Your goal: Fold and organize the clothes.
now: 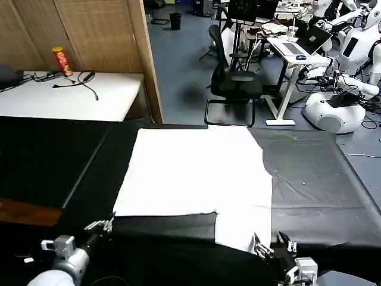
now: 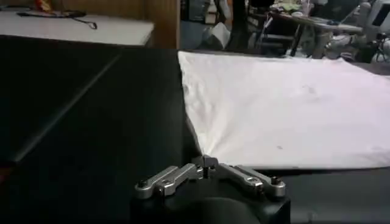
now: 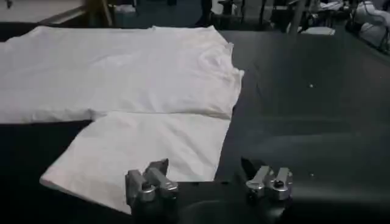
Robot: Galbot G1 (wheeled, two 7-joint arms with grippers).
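Note:
The white T-shirt (image 1: pixel 196 170) lies flat, plain side up, on the black tablecloth (image 1: pixel 315 179). A narrower flap of it (image 1: pixel 241 226) reaches toward the table's near edge on the right. My left gripper (image 1: pixel 107 225) is at the shirt's near-left corner. In the left wrist view the left gripper (image 2: pixel 206 164) is shut, and the shirt (image 2: pixel 286 109) draws to a creased point right at its fingertips. My right gripper (image 1: pixel 271 245) stands open at the flap's near-right corner. In the right wrist view the right gripper (image 3: pixel 204 171) has the flap's edge (image 3: pixel 152 149) just in front of its left finger.
A white side table (image 1: pixel 71 95) with a red can (image 1: pixel 61 61) and cables stands at the far left beside a wooden partition (image 1: pixel 101 36). An office chair (image 1: pixel 235 83) and parked white robots (image 1: pixel 339 101) stand beyond the table. Bare black cloth lies on both sides of the shirt.

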